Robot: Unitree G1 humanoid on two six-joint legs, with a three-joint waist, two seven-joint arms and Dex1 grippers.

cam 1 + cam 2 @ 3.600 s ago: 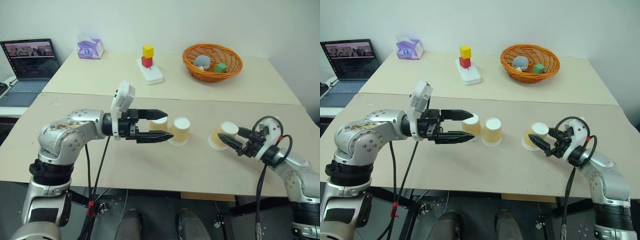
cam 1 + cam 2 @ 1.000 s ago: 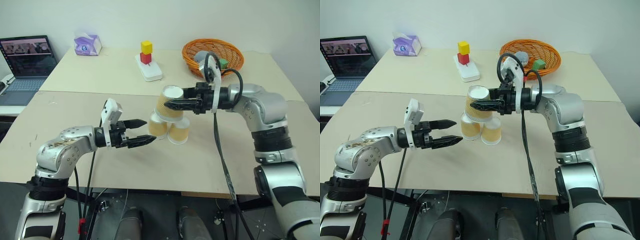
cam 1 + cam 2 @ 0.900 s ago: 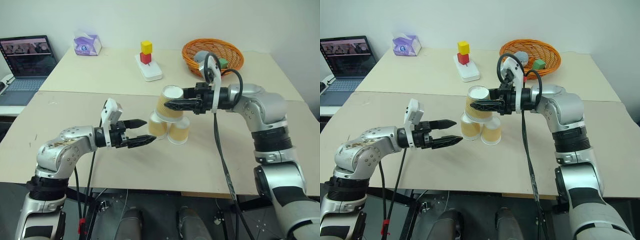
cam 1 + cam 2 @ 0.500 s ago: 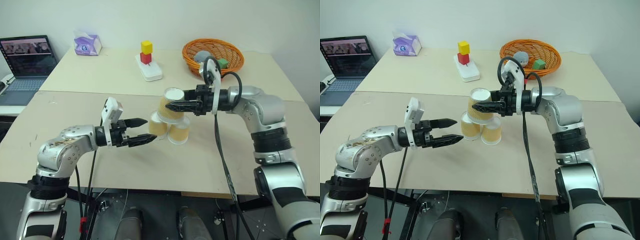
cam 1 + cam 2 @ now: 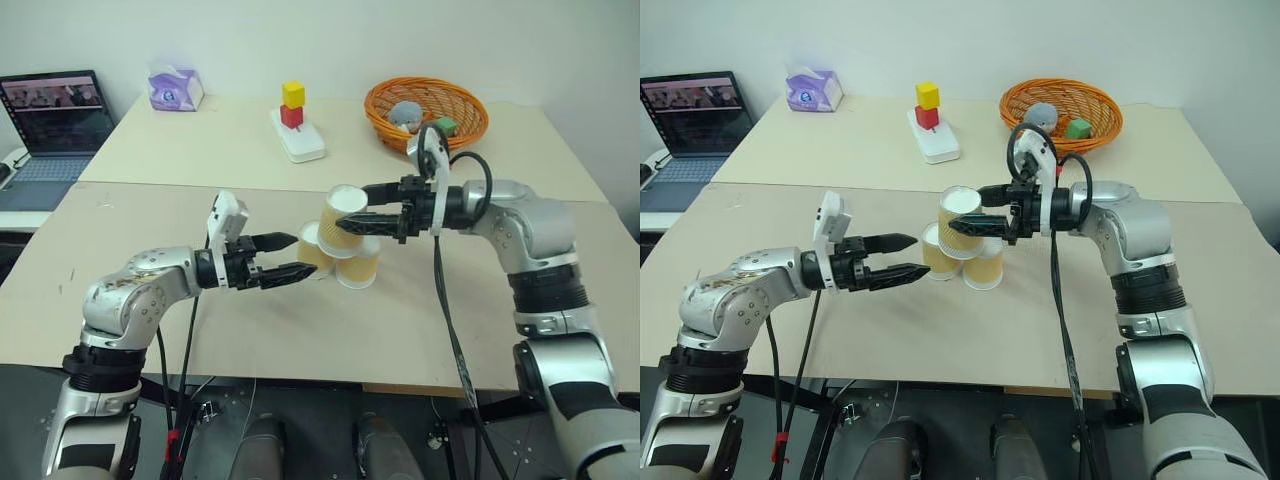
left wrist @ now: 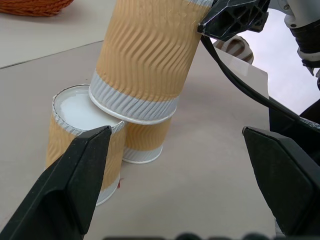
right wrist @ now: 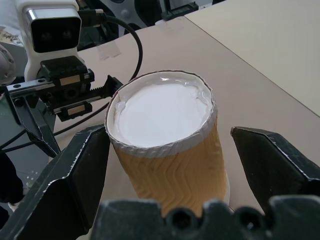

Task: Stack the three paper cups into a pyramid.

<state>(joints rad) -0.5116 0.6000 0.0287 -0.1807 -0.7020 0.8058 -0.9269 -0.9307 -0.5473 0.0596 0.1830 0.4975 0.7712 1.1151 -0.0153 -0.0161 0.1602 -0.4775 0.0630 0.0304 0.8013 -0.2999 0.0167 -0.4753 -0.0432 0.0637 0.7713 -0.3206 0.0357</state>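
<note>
On the beige table (image 5: 420, 330), the top tan ribbed paper cup (image 5: 343, 222), tilted on two base cups (image 5: 340, 262), sits between the parted right gripper (image 5: 365, 206); clean withdrawal is needed; left gripper (image 5: 292, 256) is spread beside.

top cup: tan-orange ribbed paper cup with white rim and white base (image 5: 345, 214), upside down, base up, tilted, resting on the two cups beneath and bridging the gap between them.
left base cup: identical tan-orange paper cup (image 5: 313, 247), upside down on the beige table, white base up, partly under the top cup's rim.
right base cup: third tan-orange paper cup (image 5: 360, 270), upside down, just beside the left one.
pyramid: the three-cup arrangement (image 6: 131, 95) stands, two below, one above, top one leaning.
</note>
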